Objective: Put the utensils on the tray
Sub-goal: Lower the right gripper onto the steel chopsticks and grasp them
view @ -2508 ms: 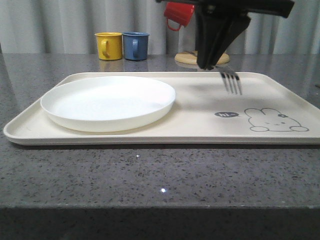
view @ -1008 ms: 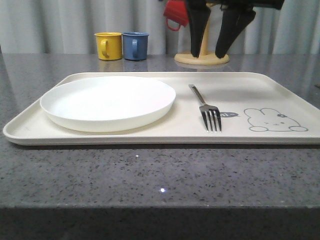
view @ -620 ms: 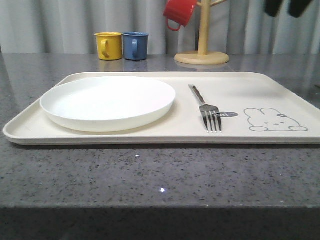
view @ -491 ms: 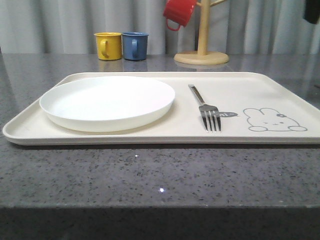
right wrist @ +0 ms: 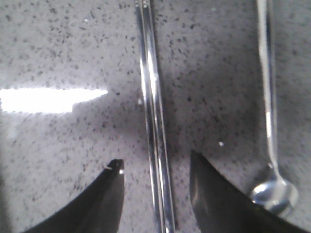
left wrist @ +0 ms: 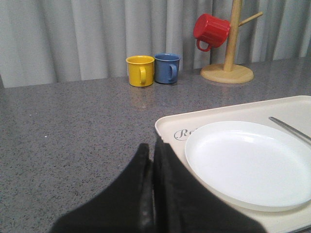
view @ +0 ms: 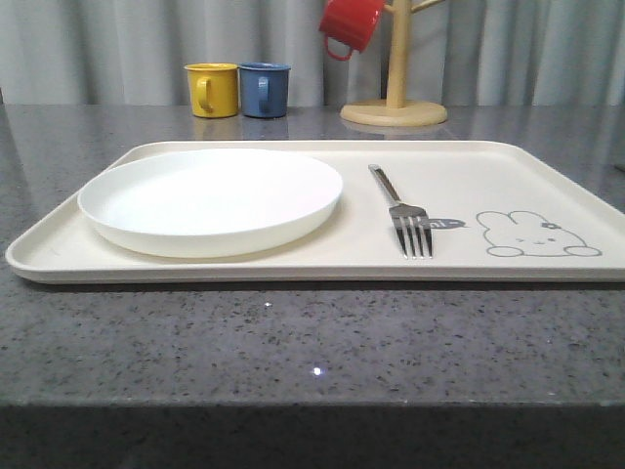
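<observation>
The cream tray [view: 508, 166] lies on the grey counter with the white plate [view: 210, 195] on its left half. The fork [view: 402, 210] rests on the tray right of the plate, tines toward the front, beside the rabbit drawing [view: 537, 236]. In the left wrist view my left gripper [left wrist: 150, 146] is shut and empty, hovering at the tray's left corner [left wrist: 167, 130] near the plate [left wrist: 248, 165]. In the right wrist view my right gripper [right wrist: 155, 161] is open above the counter, its fingers either side of the paired chopsticks [right wrist: 151, 97] without touching them. The spoon [right wrist: 268, 97] lies beside them.
A yellow mug [view: 213, 89] and a blue mug [view: 265, 89] stand behind the tray. A red mug [view: 350, 24] hangs on a wooden mug tree [view: 395, 93] at the back right. The counter's front edge [view: 312, 401] runs below the tray.
The right gripper, which held the fork over the tray, let it go, rose and swung right out of the front view. The fork now lies flat on the tray.
</observation>
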### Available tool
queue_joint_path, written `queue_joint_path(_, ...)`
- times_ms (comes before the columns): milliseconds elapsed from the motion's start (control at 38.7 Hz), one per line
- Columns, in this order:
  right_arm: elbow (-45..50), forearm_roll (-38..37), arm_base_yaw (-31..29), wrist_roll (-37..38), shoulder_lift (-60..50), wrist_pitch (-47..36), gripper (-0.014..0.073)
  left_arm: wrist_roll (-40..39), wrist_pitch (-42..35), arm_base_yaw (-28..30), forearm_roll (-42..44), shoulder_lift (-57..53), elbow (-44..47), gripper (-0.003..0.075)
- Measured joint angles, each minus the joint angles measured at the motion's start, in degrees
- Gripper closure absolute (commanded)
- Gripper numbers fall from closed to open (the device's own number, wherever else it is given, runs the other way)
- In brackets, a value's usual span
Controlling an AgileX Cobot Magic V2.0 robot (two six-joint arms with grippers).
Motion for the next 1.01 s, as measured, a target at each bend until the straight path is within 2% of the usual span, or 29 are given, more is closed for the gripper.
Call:
queue_joint_path(207,0.0,0.0,0.0,-0.2,4.1,-1.2,0.0253,0.0,0.0,0.0,0.0,0.0,0.0,0.0738)
queue_joint_path(672,-0.1,-1.1,-0.1,-0.2,4.7,-1.5,0.0594,0.0,0.0,0.0,0.0,0.0,0.0,0.0738)
queue_joint_path(1008,-4.2,0.9,0.0,1.5,1.2,1.0,0.0602,0.0,0.0,0.0,0.0,0.0,0.0,0.0738)
